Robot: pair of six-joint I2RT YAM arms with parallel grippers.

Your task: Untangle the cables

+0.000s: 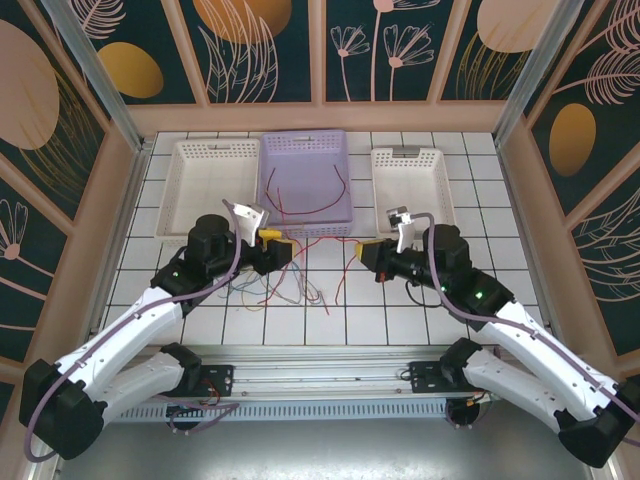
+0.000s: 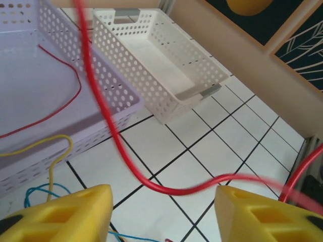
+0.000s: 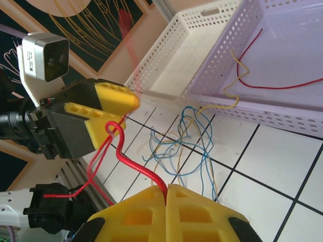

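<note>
My right gripper is shut on a thick red cable that arcs across to my left gripper. The left gripper stands open, and the red cable crosses loosely between its yellow fingers, blurred and unclamped. On the tiles lies a knot of thin blue and tan cables, below and between the two grippers. A yellow cable hangs over the purple basket's rim. From above, the left gripper and right gripper face each other in front of the basket.
The purple basket at the back centre holds one thin red cable. White baskets stand to its left and right. Wooden walls ring the tiled table.
</note>
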